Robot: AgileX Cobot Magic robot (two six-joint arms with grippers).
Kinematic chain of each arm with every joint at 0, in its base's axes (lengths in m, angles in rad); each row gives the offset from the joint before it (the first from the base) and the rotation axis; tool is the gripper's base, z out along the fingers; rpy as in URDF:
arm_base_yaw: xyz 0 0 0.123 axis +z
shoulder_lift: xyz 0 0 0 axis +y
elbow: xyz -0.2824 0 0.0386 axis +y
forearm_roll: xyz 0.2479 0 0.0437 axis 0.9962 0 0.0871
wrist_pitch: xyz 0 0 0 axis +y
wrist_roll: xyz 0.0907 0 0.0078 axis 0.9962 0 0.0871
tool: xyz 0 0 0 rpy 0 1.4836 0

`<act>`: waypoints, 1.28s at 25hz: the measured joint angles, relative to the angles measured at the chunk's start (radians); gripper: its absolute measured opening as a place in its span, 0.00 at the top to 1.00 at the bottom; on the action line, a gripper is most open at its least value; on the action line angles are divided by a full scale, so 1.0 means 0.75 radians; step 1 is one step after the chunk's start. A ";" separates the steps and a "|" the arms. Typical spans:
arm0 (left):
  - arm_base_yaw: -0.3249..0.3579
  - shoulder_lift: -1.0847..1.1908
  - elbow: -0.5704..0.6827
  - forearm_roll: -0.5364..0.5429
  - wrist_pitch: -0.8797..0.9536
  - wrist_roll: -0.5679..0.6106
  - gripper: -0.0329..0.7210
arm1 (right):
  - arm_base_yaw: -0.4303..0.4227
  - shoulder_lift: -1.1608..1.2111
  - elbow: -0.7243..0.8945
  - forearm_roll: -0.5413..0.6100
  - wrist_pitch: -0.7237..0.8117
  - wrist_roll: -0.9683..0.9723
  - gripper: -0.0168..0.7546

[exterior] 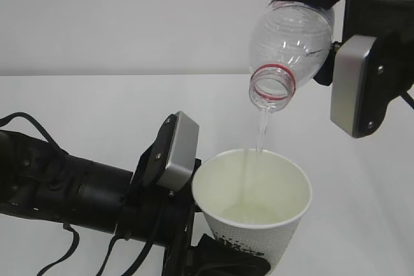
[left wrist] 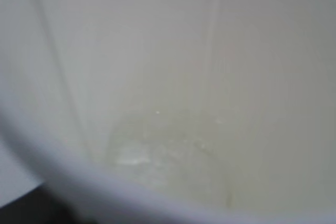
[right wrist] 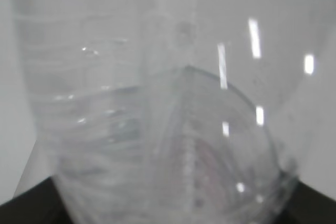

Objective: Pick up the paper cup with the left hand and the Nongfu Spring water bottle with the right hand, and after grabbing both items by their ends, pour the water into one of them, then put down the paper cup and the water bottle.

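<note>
In the exterior view the white paper cup stands upright, low and centre, and my left gripper is shut on its base. The clear Nongfu Spring water bottle hangs above it, tilted with its red-ringed mouth down. My right gripper is shut on the bottle's body, its grey plate to the right. A thin stream of water falls from the mouth into the cup. The left wrist view is filled by the cup's cream inside with a shallow pool of water. The bottle fills the right wrist view.
A white tabletop runs behind both arms to a pale wall. The left arm, black and draped with cables, lies across the lower left. The right arm's dark body fills the upper right corner.
</note>
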 joint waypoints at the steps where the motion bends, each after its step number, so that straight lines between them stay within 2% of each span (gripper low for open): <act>1: 0.000 0.000 0.000 0.000 0.000 0.000 0.28 | 0.000 0.000 0.000 0.000 0.000 0.000 0.35; 32: 0.000 0.000 0.000 0.000 0.010 0.000 0.28 | 0.000 0.000 -0.004 0.000 0.000 -0.026 0.35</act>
